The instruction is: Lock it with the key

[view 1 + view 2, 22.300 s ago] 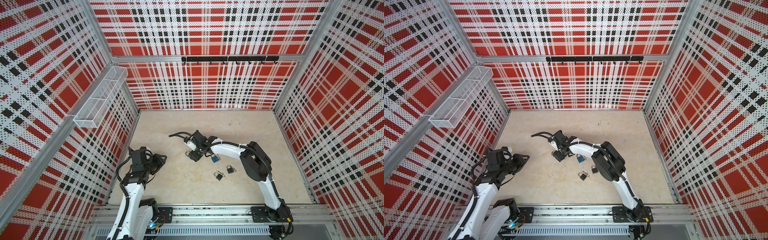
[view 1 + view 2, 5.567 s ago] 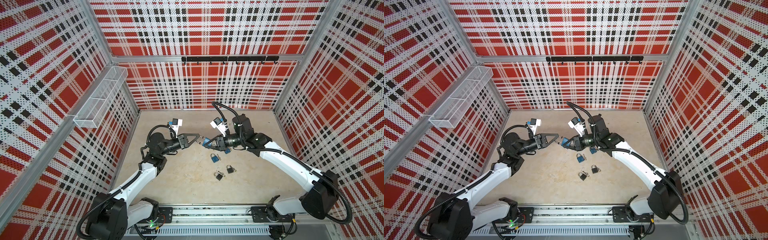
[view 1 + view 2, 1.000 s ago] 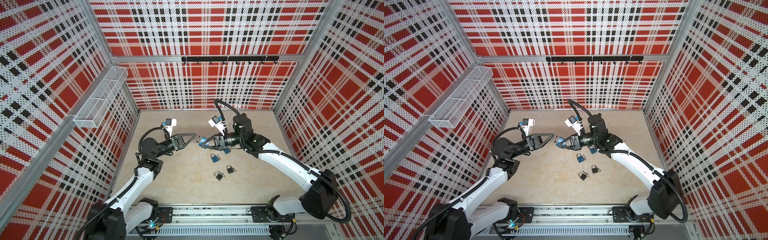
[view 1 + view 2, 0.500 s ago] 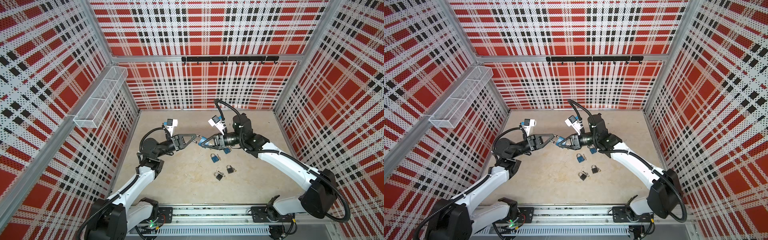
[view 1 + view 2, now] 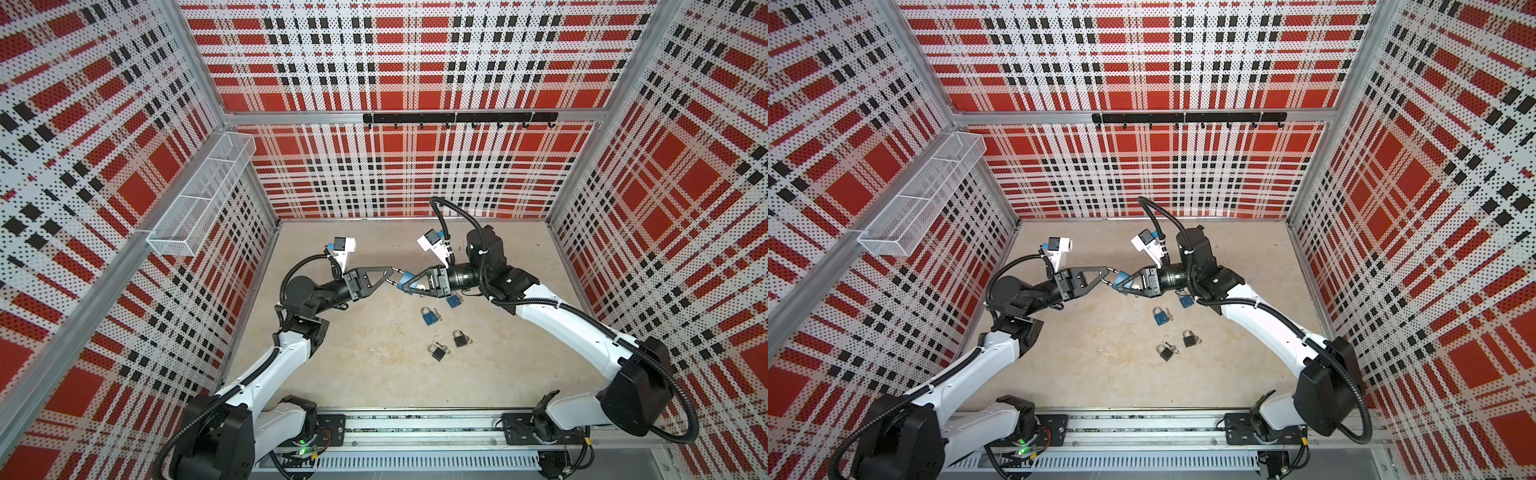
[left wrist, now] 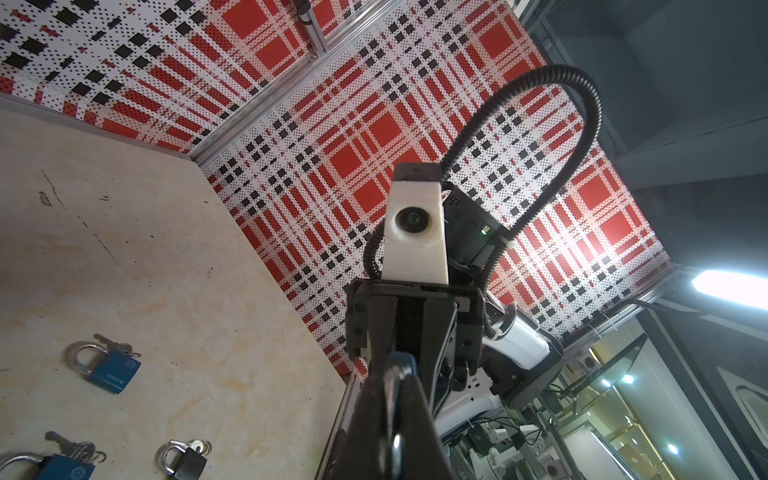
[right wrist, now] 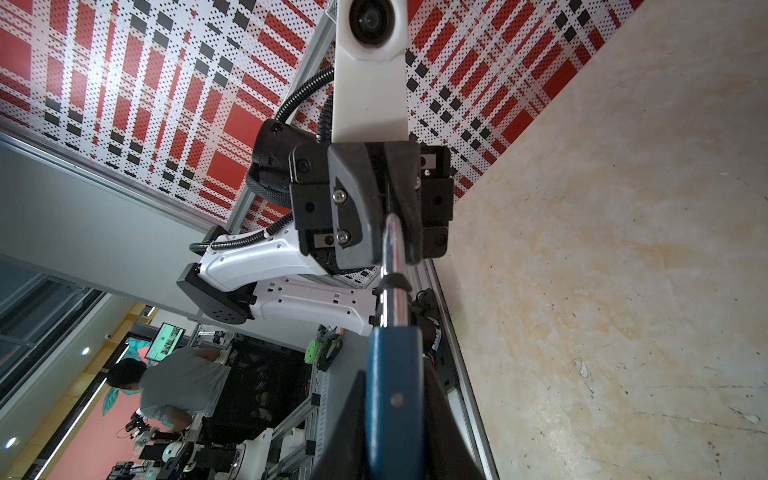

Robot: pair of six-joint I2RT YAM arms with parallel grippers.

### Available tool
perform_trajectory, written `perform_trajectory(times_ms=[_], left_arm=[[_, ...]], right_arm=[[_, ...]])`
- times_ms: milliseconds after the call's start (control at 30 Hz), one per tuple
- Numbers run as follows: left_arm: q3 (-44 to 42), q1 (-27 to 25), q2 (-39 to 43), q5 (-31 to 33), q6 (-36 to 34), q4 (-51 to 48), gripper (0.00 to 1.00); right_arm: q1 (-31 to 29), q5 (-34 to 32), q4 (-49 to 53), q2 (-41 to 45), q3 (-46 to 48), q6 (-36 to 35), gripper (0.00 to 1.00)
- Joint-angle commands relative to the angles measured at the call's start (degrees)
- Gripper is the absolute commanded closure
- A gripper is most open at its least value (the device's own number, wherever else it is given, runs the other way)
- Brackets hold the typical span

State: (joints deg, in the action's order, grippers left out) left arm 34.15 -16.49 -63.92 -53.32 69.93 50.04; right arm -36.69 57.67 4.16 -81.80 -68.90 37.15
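Blue padlock (image 7: 394, 399), clamped lengthwise by right gripper (image 5: 404, 281), is pointing its shackle (image 7: 392, 245), clear only in wrist views, into left gripper's (image 5: 391, 275) pinch.

Three blue padlocks (image 5: 429, 317), two black padlocks (image 5: 460, 340), one wire basket (image 5: 203, 196), one hook rail (image 5: 457, 118), two arms (image 5: 561, 320).

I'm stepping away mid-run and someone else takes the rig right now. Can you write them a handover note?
Left claw: shut on the shackle of the blue padlock.
Right claw: shut on that padlock's body, above the table.
Done: padlock lifted, gripped at both ends.
Left: likely press the shackle home and turn the key; key not clearly visible.
On the table: two spare blue padlocks, two black padlocks.
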Motion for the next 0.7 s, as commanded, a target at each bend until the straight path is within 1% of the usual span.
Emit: perform_trajectory(times_ms=[0,100,133,367,667], left_arm=[[-1.35,-0.43,-1.02,-0.43,-1.03,-0.18,1.0],[-1.28,-0.47,-1.38,0.08,-1.34,-0.14,1.0],[-1.27,-2.09,-1.46,0.27,-1.4,-0.11,1.0],[-1.35,-3.41,-1.35,2.08,-1.78,-0.22,1.0],[-2.57,-8.42,-0.83,4.84,-1.72,-0.2,1.0]], right_arm=[[-0.22,3.06,-11.05,0.43,-1.23,2.46,1.0],[-0.18,3.24,-11.72,0.5,-1.05,3.03,1.0],[-0.23,3.34,-11.82,0.37,-1.06,3.17,1.0],[-0.23,3.81,-15.23,-0.27,-0.51,5.57,1.0],[-0.17,2.27,-16.91,-0.72,-0.88,6.16,1.0]])
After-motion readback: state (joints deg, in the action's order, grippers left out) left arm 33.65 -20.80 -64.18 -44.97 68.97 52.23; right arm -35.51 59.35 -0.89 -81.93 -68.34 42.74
